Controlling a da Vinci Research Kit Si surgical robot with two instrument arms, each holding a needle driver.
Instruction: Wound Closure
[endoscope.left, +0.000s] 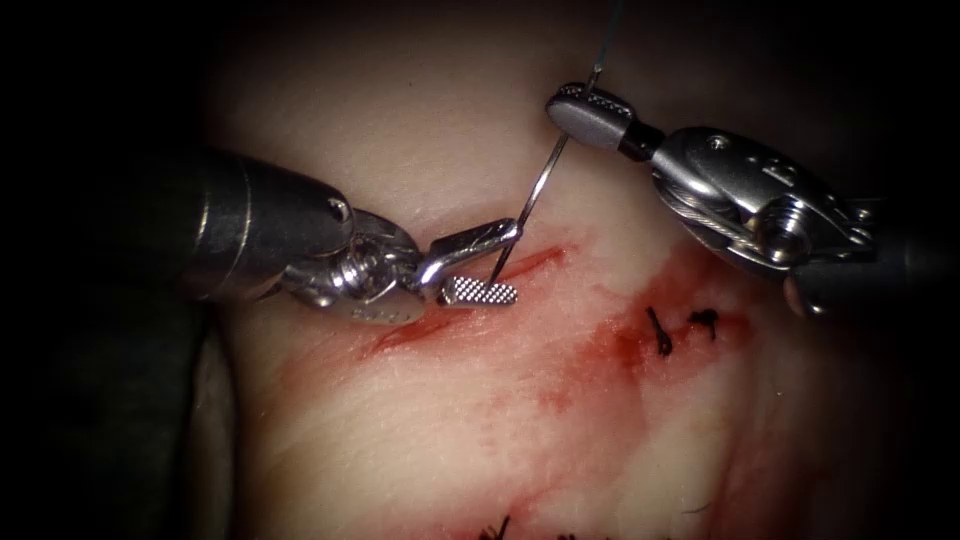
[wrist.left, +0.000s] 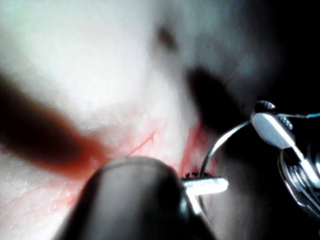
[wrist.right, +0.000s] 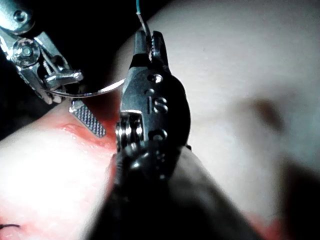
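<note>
Right tool (endoscope.left: 585, 108) jaws clamp needle (endoscope.left: 540, 185) tail, tip free above cut (endoscope.left: 520, 268); left tool (endoscope.left: 480, 265) jaws agape.

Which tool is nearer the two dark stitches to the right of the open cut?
Right. The right tool sits above the stitches, holding the needle near its thread end; the left tool is farther left at the cut.

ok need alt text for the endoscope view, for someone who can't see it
The right tool holds the curved needle near its thread end, its jaws shut, above the cut in the tissue. The left tool has its jaws open around the needle's lower part at the cut. Dark stitches lie to the right.
</note>
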